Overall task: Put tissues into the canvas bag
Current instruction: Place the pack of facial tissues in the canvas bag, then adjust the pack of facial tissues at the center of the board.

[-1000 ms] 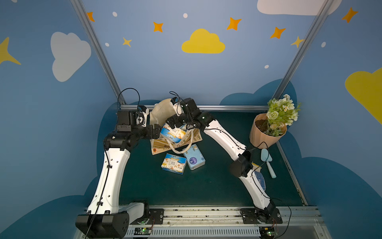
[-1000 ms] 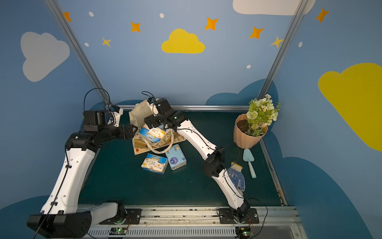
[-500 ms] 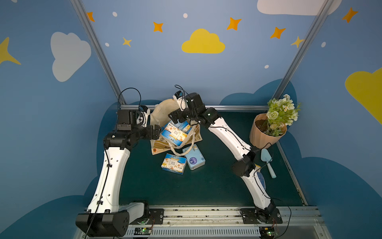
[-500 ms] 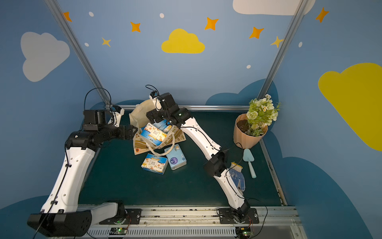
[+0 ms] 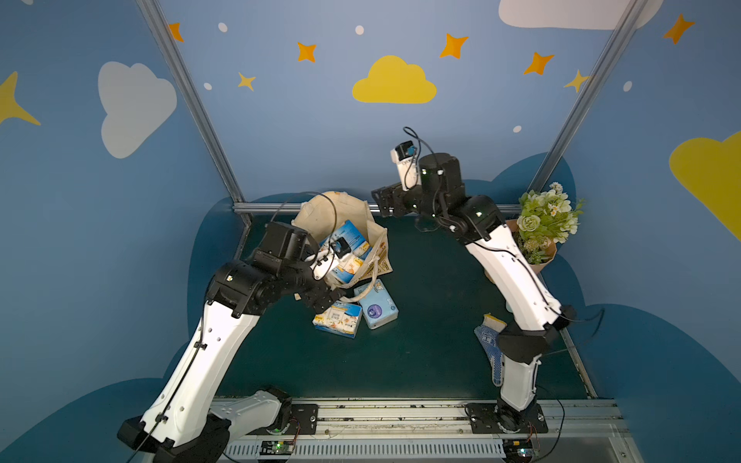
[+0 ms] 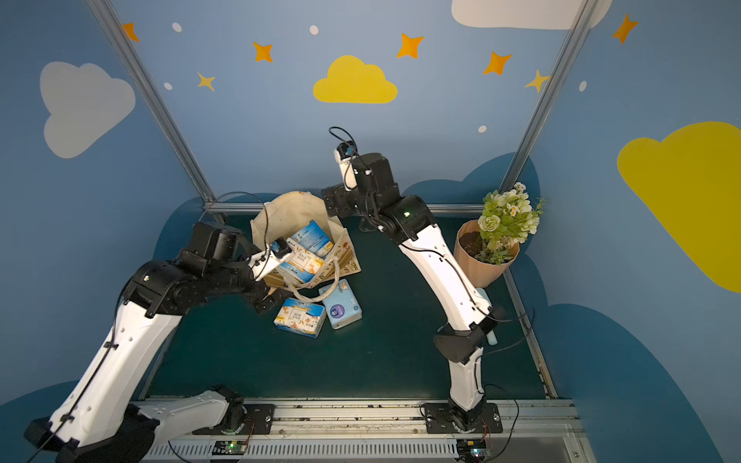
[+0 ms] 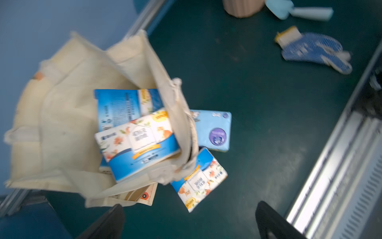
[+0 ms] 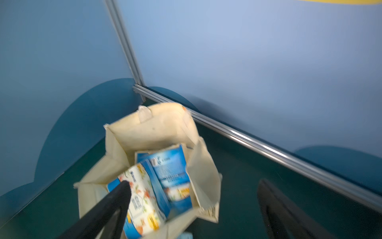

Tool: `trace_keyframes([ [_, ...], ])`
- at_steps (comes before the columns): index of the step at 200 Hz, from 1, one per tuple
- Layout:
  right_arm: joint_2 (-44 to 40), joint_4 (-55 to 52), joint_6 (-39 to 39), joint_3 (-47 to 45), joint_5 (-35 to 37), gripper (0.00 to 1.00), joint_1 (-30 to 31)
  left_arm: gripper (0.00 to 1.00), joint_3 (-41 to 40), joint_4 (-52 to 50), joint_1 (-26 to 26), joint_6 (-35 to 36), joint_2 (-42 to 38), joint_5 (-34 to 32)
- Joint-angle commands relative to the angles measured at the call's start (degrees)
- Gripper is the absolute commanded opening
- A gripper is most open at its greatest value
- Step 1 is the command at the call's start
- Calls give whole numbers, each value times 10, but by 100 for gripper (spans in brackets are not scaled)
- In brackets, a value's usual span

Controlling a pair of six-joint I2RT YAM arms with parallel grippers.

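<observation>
canvas bag: open, upright, far side of worktop | tissues: several packs inside bag; floral pack and pale blue pack on worktop just beside it | left end effector: wide, empty, near floral pack | right end effector: wide, empty, above bag

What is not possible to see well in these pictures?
Count of tissue packs inside the canvas bag: in both top views, bag walls and the left wrist camera cover lower ones.
Pack lettering: motion-blurred in both wrist views.
Work glove: in a top view, the right arm covers part.
Left claw: its wrist view's edge cuts all but the fingertips.
</observation>
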Motion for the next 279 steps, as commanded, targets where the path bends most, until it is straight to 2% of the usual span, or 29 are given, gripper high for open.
trace_keyframes([
  [1,-100,-14,65,-158,35,96,-38,100,-26,-83,-88,63,18,-54],
  [22,-202,4,106,-313,8,96,-75,100,-91,-84,-154,87,30,-88],
  [42,-280,12,121,-431,-2,97,-89,100,-160,-70,-159,117,36,-92],
  [65,-336,-1,136,-520,1,96,-90,100,-234,-60,-151,145,37,-108],
  [103,-398,9,169,-623,-7,97,-90,100,-334,27,-72,188,5,-85],
  [138,-421,42,187,-681,-56,97,-90,100,-355,76,0,190,4,-23],
  [172,-403,51,195,-712,-118,97,-84,100,-363,130,47,189,19,0],
  [196,-366,61,184,-725,-107,97,-36,100,-365,145,74,187,19,26],
  [231,-270,101,160,-702,-77,97,58,100,-357,121,78,170,10,48],
  [279,-154,224,120,-687,-10,97,152,100,-367,131,78,151,-2,44],
])
